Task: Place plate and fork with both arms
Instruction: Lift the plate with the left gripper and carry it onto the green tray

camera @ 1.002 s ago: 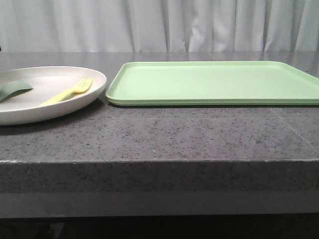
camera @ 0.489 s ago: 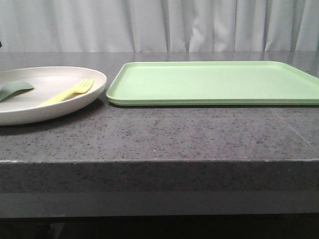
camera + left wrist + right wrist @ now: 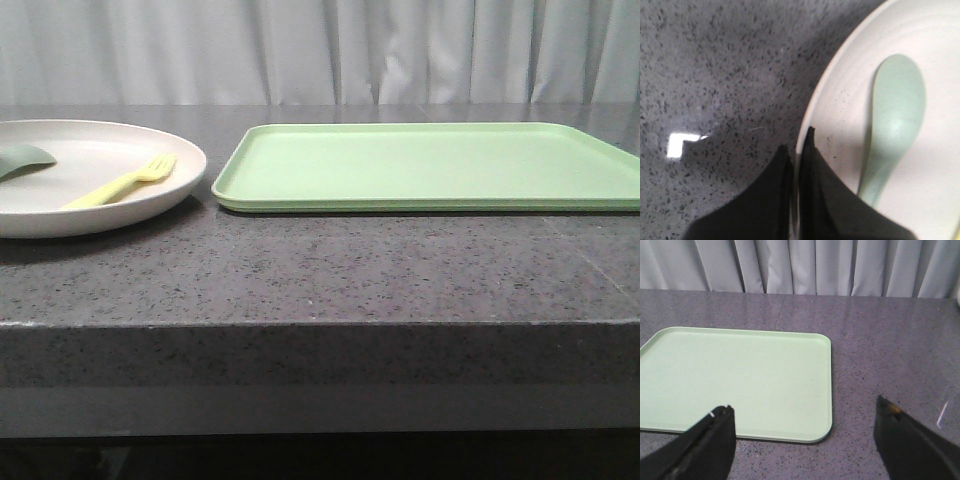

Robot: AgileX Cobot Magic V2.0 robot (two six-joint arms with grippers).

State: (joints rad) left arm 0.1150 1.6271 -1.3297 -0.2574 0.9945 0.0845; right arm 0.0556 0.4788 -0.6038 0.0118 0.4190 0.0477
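Observation:
The cream-white plate is at the table's left, next to the tray. The pale yellow fork lies in it, tines toward the tray. A grey-green spoon piece lies in it too. In the left wrist view my left gripper is shut on the plate's rim, one finger outside and one inside, with the spoon piece beside it. My right gripper is open and empty above the table, near the tray's corner. Neither gripper shows in the front view.
A flat light green tray lies at the middle and right of the dark speckled table; it also shows in the right wrist view. A grey curtain hangs behind the table.
The plate has risen a little and shifted slightly left, carrying the fork and spoon piece with it. The tray has not moved.

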